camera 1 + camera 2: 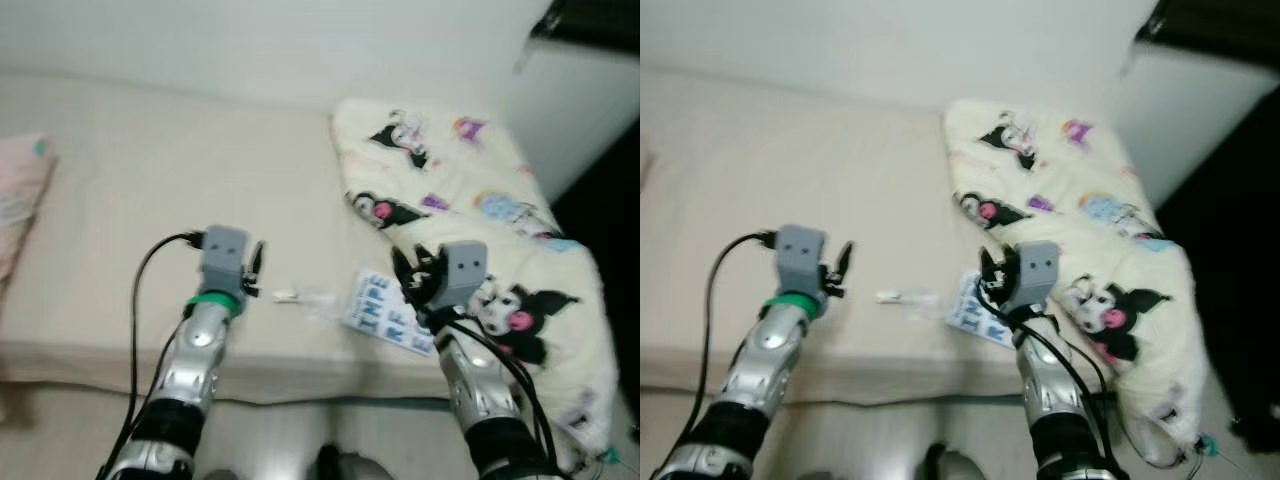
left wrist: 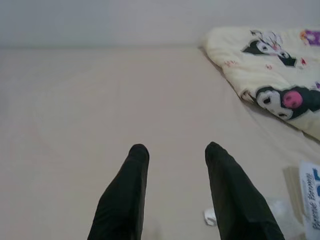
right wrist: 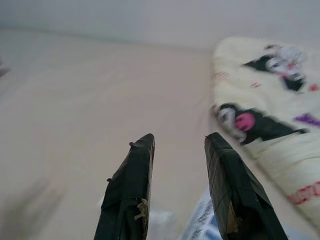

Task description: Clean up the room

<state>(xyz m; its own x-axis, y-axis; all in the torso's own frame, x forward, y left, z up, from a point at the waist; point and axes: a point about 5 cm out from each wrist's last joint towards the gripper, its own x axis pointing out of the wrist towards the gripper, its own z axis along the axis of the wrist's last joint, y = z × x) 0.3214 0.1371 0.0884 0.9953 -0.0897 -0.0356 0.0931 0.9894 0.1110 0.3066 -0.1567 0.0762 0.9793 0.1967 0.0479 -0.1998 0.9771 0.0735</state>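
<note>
- Hovering low over the beige bed (image 1: 150, 190): left end effector (image 2: 175, 152), fingers (image 2: 131, 185) parted with bare sheet between them, gripping nothing.
- Lying just to the right of the left end effector, between the two arms: a small clear plastic wrapper (image 1: 305, 298).
- Hovering over the near edge of the bed: right end effector (image 3: 177, 142), fingers parted about as widely, holding nothing.
- Resting just beside the right end effector, on its left: a white packet with blue lettering (image 1: 385, 312), touching the edge of the blanket.
- Spreading ahead and to the right of the right end effector: a cream cartoon-print blanket (image 1: 470, 200), bunched on the bed.
- Sitting far to the left of the left end effector: a pink pillow (image 1: 20, 195).
</note>
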